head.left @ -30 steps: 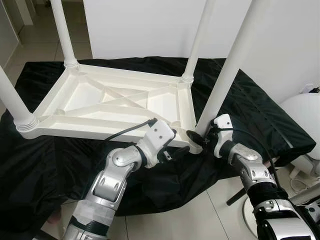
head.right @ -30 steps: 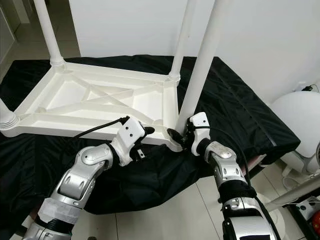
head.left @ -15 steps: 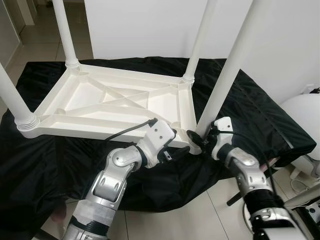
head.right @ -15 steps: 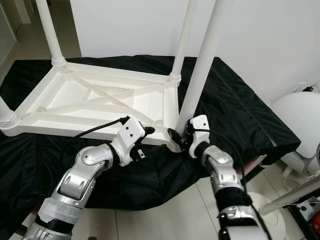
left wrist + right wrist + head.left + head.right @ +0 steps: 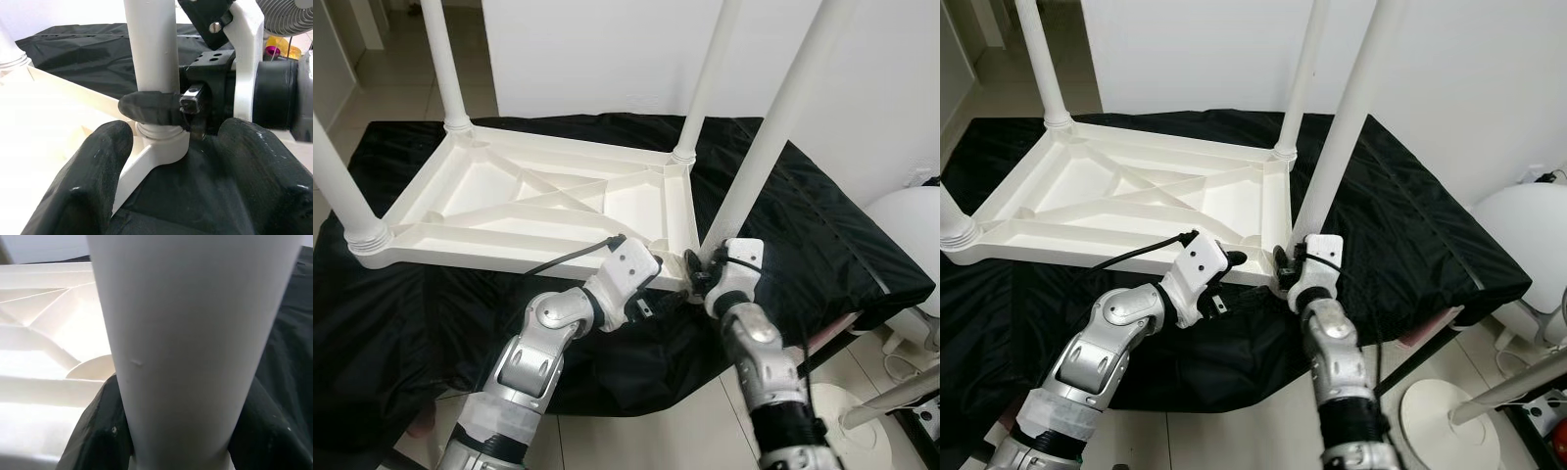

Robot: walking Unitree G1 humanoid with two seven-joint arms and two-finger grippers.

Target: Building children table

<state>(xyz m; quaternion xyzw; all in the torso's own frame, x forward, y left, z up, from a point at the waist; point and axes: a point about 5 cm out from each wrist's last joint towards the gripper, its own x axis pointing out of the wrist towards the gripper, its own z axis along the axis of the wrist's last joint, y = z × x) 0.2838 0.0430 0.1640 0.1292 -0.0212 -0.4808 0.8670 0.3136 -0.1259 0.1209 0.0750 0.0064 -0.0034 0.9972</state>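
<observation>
Here, the right gripper [image 5: 697, 277] clamps the table leg [image 5: 766, 137] at its base, while the left gripper [image 5: 658, 290] waits spread right beside it at the tabletop edge.

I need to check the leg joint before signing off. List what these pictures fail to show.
- Joint where the near leg meets the tabletop: covered by the right claw in both eye views.
- Leg tops: cut off by the upper edge of both eye views.
- Right wrist view: the leg sits too close and hides the socket.
- Left claw: its fingers are partly hidden behind its own wrist in the eye views.
</observation>
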